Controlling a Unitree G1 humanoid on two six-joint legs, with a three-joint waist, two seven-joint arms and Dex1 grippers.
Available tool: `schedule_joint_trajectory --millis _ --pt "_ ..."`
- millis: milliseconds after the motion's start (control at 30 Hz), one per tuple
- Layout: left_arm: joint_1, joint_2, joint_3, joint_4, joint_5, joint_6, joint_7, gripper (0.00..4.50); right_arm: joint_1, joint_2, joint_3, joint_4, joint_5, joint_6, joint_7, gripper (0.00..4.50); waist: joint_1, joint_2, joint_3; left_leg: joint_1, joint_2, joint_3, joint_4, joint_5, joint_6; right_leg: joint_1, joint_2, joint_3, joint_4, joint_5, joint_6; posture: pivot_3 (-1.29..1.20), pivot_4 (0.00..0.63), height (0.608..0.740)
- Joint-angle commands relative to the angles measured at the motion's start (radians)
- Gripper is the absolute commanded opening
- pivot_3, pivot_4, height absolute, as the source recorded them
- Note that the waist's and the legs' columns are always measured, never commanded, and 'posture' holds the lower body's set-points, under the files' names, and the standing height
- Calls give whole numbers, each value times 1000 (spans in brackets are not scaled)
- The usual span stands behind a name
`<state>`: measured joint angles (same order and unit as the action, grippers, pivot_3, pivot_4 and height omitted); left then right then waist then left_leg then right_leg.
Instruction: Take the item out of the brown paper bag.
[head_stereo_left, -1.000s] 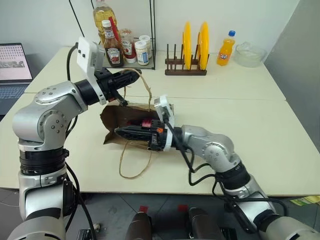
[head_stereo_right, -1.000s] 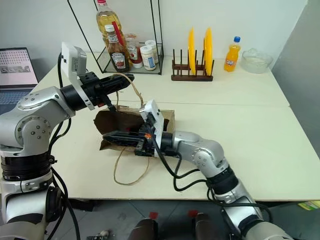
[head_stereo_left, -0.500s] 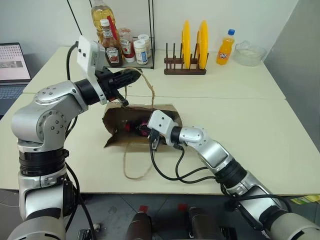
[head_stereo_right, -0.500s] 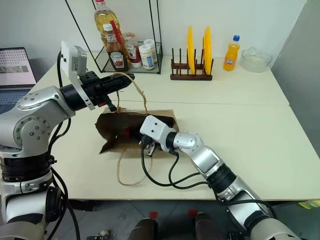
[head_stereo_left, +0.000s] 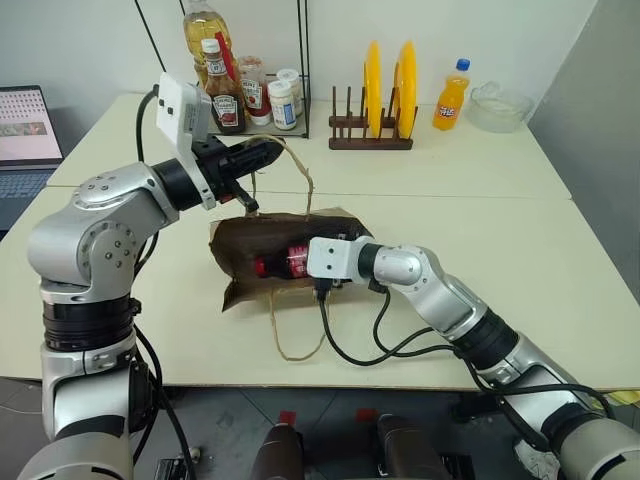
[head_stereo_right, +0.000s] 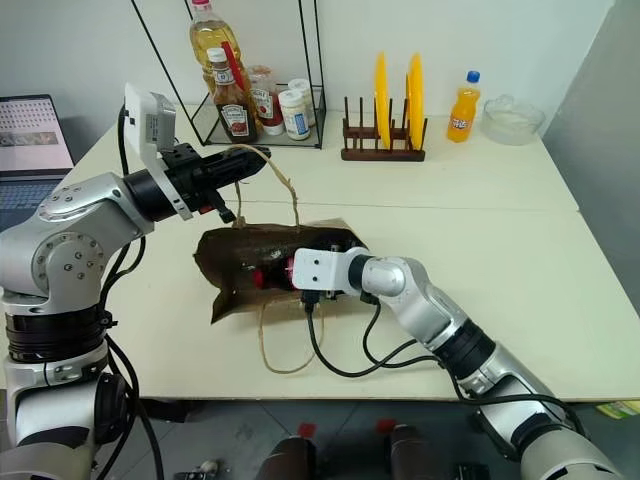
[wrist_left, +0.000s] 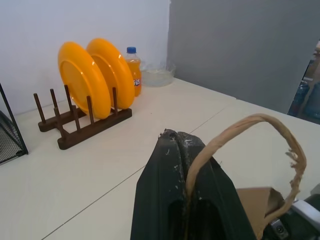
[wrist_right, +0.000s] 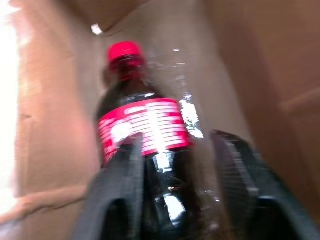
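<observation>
cola bottle (head_stereo_left: 288, 262), red cap, lies inside the brown paper bag (head_stereo_left: 245, 240) on its side.

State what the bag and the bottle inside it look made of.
Bag: matte brown kraft paper, creased, with a twisted paper-cord handle. Bottle: apparently clear glossy plastic, glints over the dark drink, red label, red cap.

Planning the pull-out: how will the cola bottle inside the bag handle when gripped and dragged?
The cola bottle lies on its side, so it may roll. It looks full of dark liquid, likely heavy for its size. Its smooth plastic might slip between the right hand's open fingers.
</observation>
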<state>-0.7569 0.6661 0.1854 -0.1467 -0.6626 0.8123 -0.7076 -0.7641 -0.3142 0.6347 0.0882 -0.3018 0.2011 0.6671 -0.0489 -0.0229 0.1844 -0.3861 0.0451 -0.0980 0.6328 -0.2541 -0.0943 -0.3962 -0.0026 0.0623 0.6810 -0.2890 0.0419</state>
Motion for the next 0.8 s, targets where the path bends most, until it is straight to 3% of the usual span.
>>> schedule_joint_trajectory --millis 33,100,500,667,800 --pt "-31 5 16 -10 -5 -23 -3 0 -33 6 -1 34 -34 -33 29 3727 0 0 0 0 0 0 0 0 0 0 0 0 0 0 0 0 150 740" --pt "-31 4 15 -11 -4 -23 -3 0 -47 17 1 73 -45 -45 44 4484 -1 0 0 0 0 0 0 0 0 0 0 0 0 0 0 0 150 740" --pt "-33 -1 12 -19 -6 -17 3 0 -114 75 16 325 -143 -136 30 4484 -2 0 0 0 0 0 0 0 -1 0 0 0 0 0 0 0 150 740" --pt "-37 -2 9 -15 -1 -21 4 0 -127 69 -18 338 -133 -202 14 3261 -2 0 0 1 0 0 0 1 -1 1 0 0 0 0 0 0 150 740" --pt "-32 -2 4 -11 11 -29 7 0 -103 66 -64 248 -75 -203 52 3205 -1 0 0 0 0 0 0 1 -1 1 0 0 0 0 0 0 150 740"
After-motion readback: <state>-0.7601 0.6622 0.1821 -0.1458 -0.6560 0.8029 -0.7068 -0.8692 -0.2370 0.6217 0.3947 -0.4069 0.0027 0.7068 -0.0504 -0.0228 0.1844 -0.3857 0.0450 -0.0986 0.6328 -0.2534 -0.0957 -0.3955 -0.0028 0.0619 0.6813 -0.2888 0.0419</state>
